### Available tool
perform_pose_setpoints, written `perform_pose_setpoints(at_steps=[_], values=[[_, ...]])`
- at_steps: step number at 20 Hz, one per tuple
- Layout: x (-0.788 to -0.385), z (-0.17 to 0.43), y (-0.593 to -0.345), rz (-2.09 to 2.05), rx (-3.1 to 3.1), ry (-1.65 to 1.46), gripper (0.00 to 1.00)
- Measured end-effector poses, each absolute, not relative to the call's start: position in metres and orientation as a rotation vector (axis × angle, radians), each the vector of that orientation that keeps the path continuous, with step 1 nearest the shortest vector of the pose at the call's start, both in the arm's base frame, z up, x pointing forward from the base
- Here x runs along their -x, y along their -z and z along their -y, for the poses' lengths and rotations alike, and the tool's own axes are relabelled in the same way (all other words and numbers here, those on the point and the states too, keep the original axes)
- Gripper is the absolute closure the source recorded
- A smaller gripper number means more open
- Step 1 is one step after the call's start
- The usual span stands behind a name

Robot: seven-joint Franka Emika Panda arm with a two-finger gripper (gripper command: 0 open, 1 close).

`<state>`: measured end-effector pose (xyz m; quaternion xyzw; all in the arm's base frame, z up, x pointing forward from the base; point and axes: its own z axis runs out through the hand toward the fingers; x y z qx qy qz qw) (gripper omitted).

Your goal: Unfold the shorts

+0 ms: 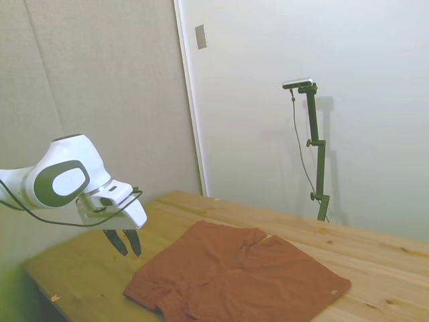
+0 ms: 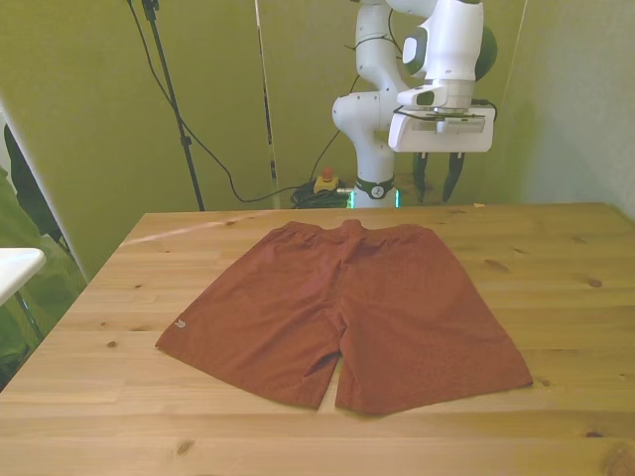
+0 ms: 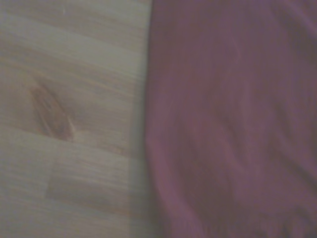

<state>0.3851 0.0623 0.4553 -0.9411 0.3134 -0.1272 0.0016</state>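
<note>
Shorts [image 2: 357, 307] lying spread flat on table [image 2: 556, 268], legs pointing away from the arm; gripper [image 2: 438, 176] hovering above the waistband-side edge, fingers apart, holding nothing.

The shorts [image 2: 347, 312] are a rust-brown soft garment lying spread flat and open on the wooden table [image 2: 556, 268], both short legs side by side with a narrow slit between them toward the table's near edge in the front view. The waistband lies toward the table's far edge. A small pale tag [image 1: 333, 292] sits at one outer hem corner.
</note>
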Motion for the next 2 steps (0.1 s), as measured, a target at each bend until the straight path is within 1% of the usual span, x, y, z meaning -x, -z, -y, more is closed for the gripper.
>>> perform_pose_setpoints(at_steps=[2], values=[[-0.3863, -0.0518, -0.4738, -1.085, 2.88, 0.418, 0.0]])
